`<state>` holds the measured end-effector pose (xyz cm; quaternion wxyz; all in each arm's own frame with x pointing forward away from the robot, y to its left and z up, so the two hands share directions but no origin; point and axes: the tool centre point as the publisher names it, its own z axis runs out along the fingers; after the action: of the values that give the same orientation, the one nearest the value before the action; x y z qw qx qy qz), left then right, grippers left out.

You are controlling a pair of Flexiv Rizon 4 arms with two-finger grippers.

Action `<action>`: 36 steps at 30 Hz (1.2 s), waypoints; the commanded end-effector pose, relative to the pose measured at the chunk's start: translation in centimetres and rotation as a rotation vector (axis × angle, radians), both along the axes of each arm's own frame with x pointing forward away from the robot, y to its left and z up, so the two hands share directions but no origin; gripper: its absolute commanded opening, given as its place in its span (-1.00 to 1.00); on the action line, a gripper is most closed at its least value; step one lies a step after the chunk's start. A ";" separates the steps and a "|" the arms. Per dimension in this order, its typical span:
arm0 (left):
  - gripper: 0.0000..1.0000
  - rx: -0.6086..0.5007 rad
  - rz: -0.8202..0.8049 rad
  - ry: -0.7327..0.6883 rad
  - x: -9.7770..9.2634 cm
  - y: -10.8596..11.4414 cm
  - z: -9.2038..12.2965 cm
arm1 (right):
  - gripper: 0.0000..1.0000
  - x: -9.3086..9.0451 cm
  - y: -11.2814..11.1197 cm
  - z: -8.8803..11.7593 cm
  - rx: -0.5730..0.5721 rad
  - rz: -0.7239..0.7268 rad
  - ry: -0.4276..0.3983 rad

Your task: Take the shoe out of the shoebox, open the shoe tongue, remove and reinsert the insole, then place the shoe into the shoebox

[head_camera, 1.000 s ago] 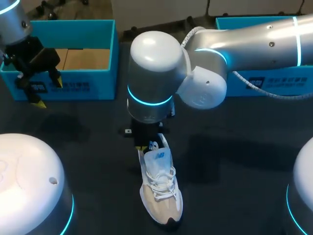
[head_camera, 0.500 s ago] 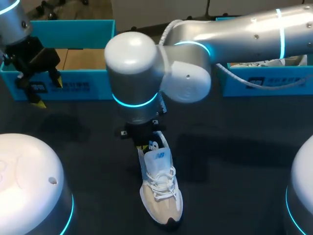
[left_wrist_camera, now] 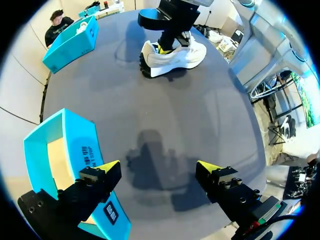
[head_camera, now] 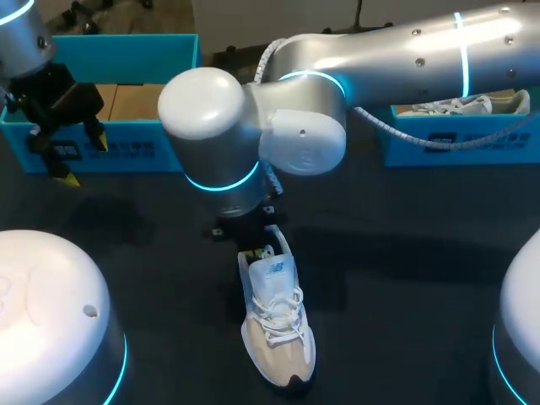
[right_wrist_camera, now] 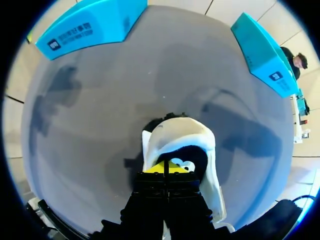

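The print on left shoebox (head_camera: 160,153) and right shoebox (head_camera: 498,140) is illegible.

Head view overhead, wrist views low, sharing shoe (head_camera: 277,325)

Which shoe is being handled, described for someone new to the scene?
On the dark table, in front of two teal shoeboxes, lies a white-and-beige sneaker with white laces. Unlike the other shoe, inside the right-hand box, it sits on the bare tabletop with the right gripper at its opening.

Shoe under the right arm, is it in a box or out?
Out: the shoe stands upright, sole down, on the table.
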<state>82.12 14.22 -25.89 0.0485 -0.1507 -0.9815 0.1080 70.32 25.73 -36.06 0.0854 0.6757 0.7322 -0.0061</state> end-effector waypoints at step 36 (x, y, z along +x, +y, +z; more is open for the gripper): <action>1.00 0.002 -0.002 0.001 0.0 0.1 0.1 | -1.00 0.9 -3.1 -0.9 -0.415 -0.012 0.050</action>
<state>82.12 14.22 -25.87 0.0486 -0.1508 -0.9815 0.1079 70.90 22.02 -36.54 0.1872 0.6522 0.7185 -0.1531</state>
